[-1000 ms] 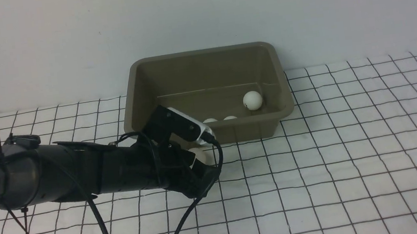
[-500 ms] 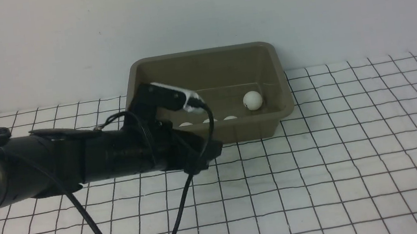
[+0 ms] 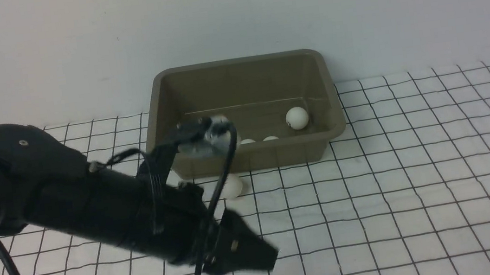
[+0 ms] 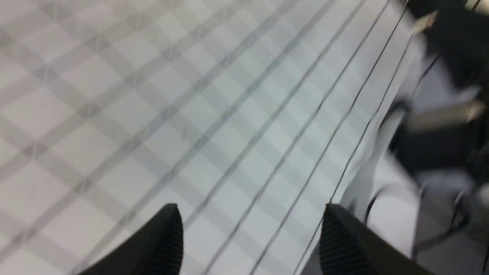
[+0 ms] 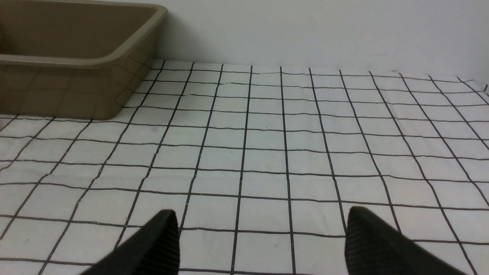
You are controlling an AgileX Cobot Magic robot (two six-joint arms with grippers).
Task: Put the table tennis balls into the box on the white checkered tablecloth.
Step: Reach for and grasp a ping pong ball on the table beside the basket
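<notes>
Front view: three balls (image 3: 296, 118) show in the box (image 3: 235, 61). Another ball (image 3: 232, 186) lies on the cloth (image 3: 418, 181) just outside its near wall, past the left hand (image 3: 249, 249). Left wrist view: fingers (image 4: 164, 236) apart, empty, moving high above the cloth. Right wrist view: right hand (image 5: 263, 221) open, empty, likely parked clear.

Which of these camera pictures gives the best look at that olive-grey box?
The front view: nearly the whole box shows, open top, with white balls inside. The right wrist view catches only one corner of it. The left wrist view is blurred cloth, no box.
</notes>
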